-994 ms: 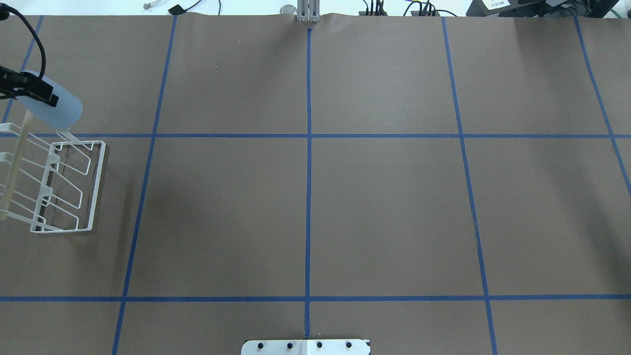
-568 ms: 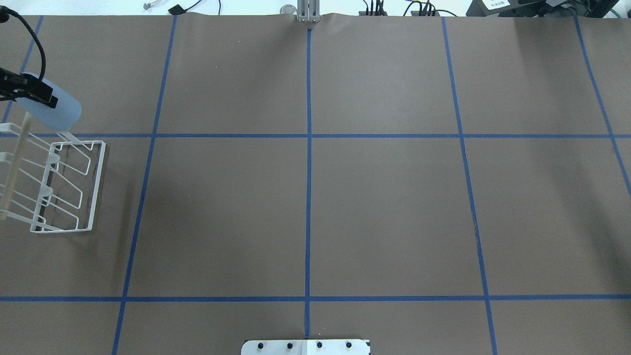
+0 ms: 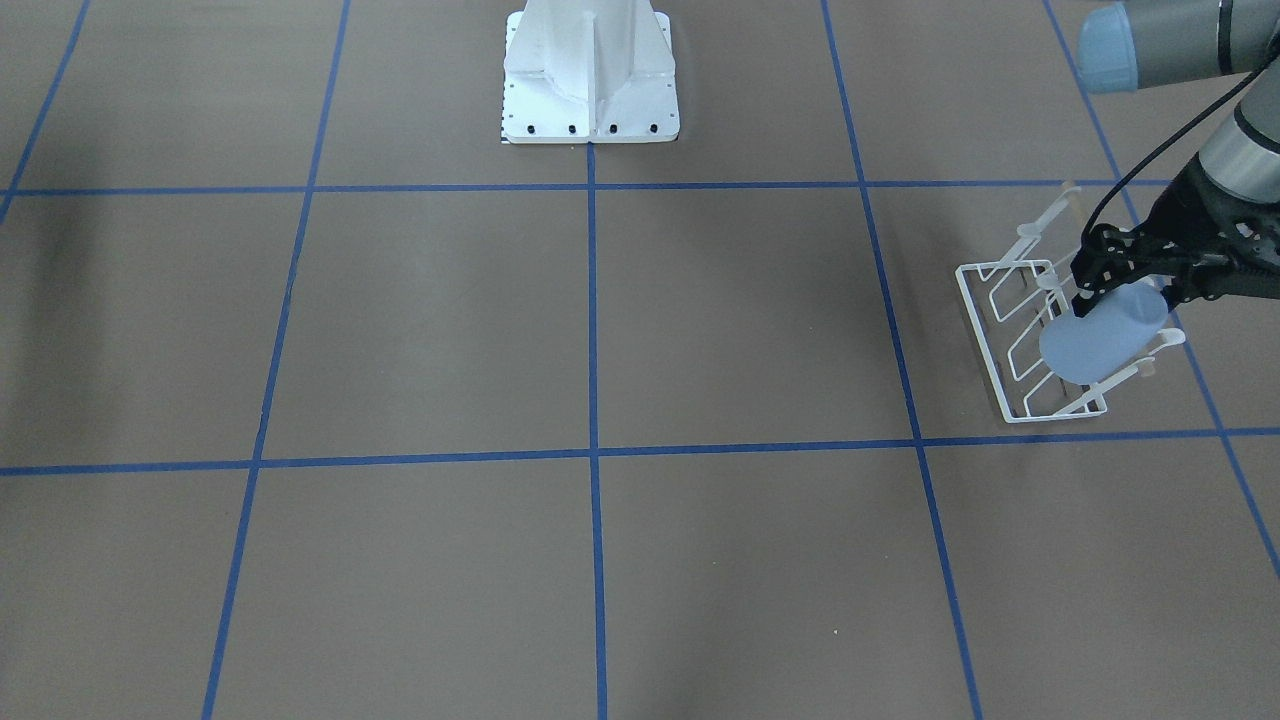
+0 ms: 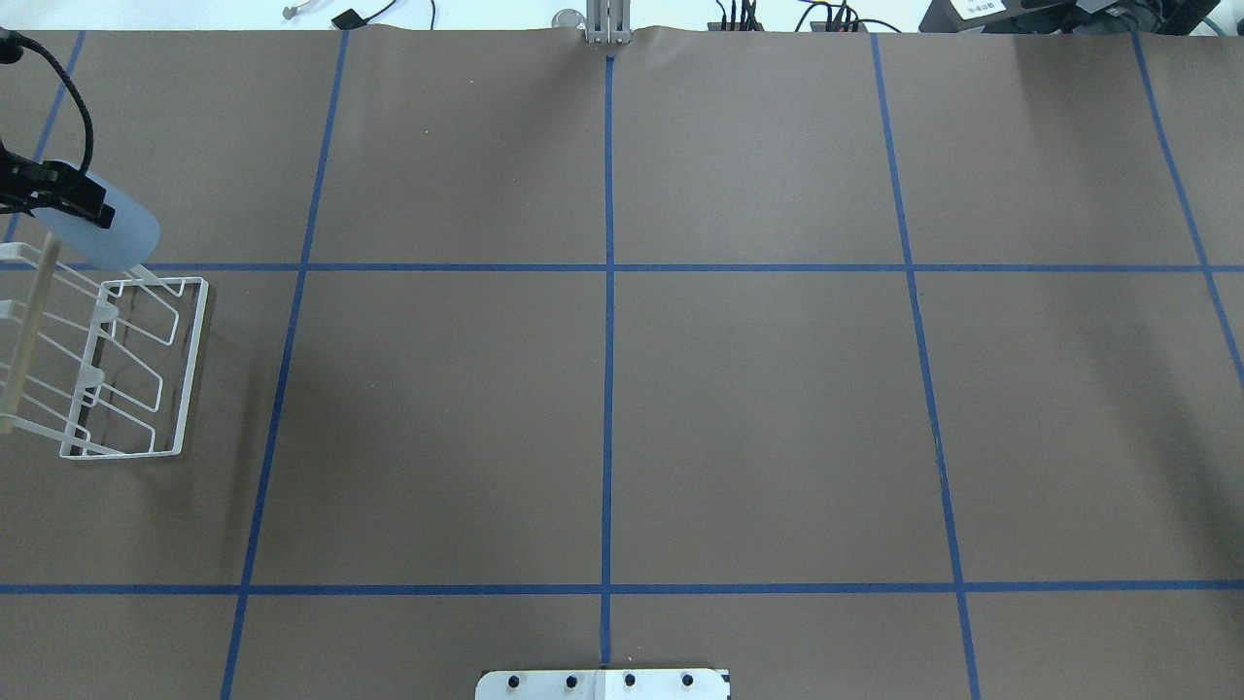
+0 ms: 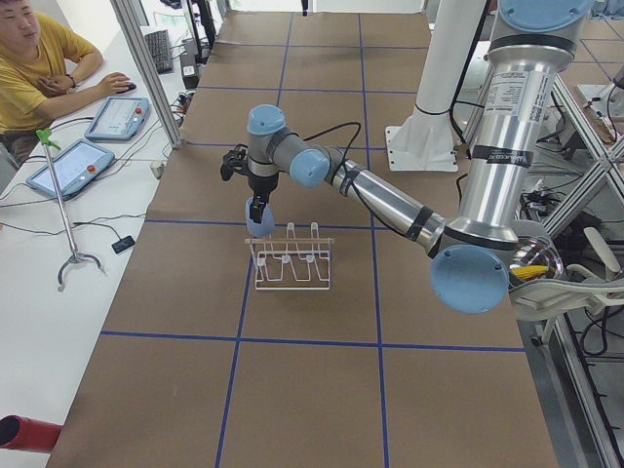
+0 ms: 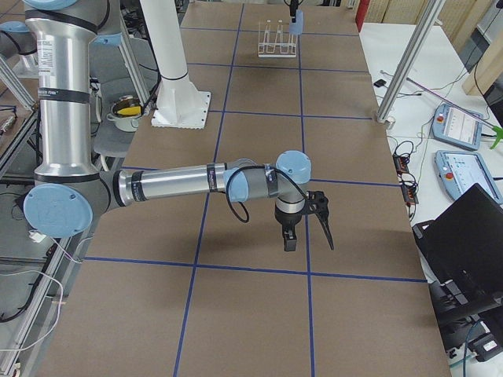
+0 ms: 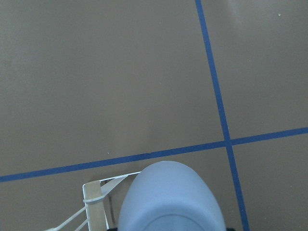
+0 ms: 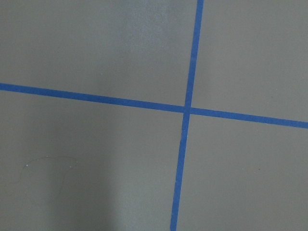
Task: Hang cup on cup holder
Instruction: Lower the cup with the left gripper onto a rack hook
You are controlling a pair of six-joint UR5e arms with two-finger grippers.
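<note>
The pale blue cup (image 4: 105, 230) is held tilted in my left gripper (image 4: 58, 194), which is shut on it, at the far end of the white wire cup holder (image 4: 146, 369). In the front view the cup (image 3: 1095, 338) overlaps the holder's (image 3: 1010, 385) prongs below the gripper (image 3: 1125, 285); I cannot tell if they touch. The left wrist view shows the cup (image 7: 168, 197) above the wooden rod (image 7: 96, 214). From the left, the cup (image 5: 258, 222) is over the rack's end (image 5: 292, 268). My right gripper (image 6: 306, 232) hangs over bare table far away; it is open.
The brown table carries a blue tape grid (image 4: 608, 267). The white robot pedestal base (image 3: 590, 90) stands at the robot's side. An operator (image 5: 39, 58) sits with tablets (image 5: 73, 166) beyond the far table edge. The rack stands near the table's left end.
My left gripper and the cup have moved slightly down, closer to the rack's far prong. The rack has not moved.
</note>
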